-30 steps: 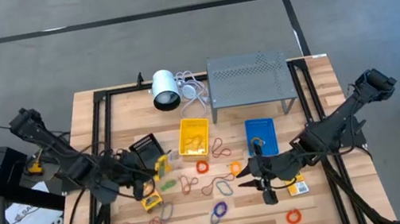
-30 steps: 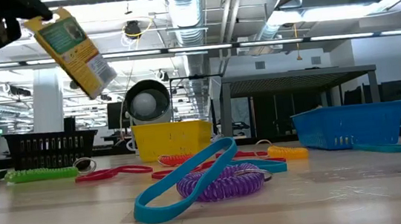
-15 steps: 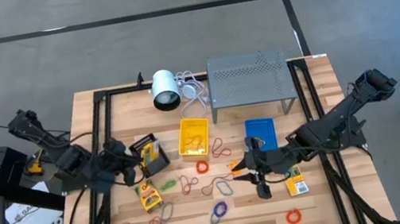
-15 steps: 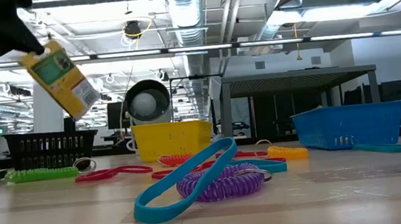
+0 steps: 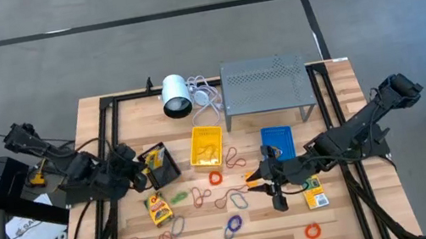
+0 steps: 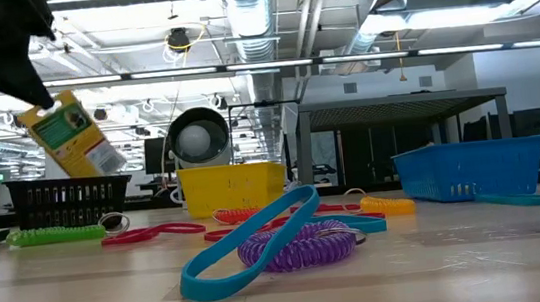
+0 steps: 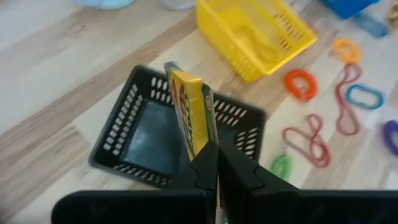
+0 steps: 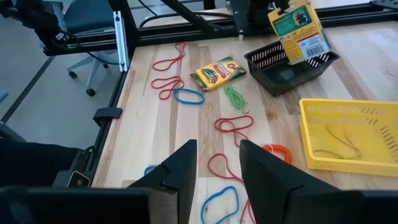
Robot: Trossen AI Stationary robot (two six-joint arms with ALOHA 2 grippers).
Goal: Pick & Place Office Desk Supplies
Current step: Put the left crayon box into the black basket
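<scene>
Your left gripper (image 7: 214,163) has its fingers clamped on a flat yellow-and-green packet (image 7: 191,112), held on edge above the black perforated plastic bin (image 5: 157,164). Your right gripper (image 8: 217,168) hovers with fingers apart and nothing between them, above the loose red rubber-band loops (image 8: 233,124) near the blue bin (image 5: 278,145).

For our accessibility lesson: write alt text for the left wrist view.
The left pincer, shut on a yellow-and-green packet, holds it upright over a black bin on the wooden table; a yellow bin and coloured rubber bands lie beyond.
</scene>
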